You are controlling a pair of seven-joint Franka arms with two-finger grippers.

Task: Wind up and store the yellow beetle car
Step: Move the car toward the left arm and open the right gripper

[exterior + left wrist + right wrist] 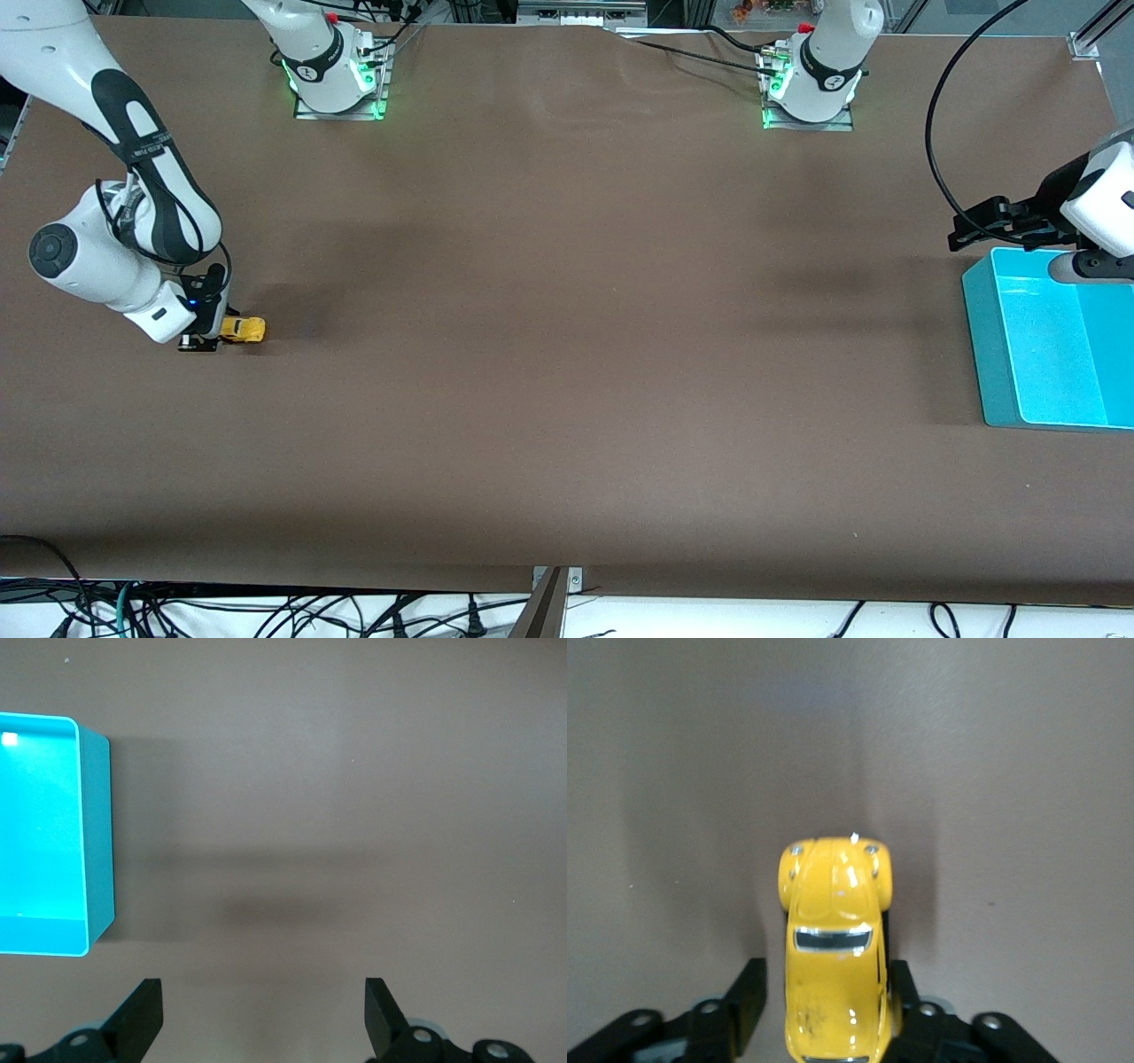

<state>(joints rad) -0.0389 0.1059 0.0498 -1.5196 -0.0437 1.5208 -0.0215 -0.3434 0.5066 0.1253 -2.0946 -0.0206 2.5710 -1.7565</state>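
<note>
Down low, right claw [210,341] straddles the yellow beetle car [243,330] — ungripped; left claw [263,1014] waits agape.

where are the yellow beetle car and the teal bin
yellow beetle car [834,930]: right wrist view, on its roof
teal bin [983,346]: front view, on its outer wall toward the right arm's end

Front cam sits high, facing both bases across the table [567,399]. Wrist cams look straight down, close up; each shares its patch with the front view.
</note>
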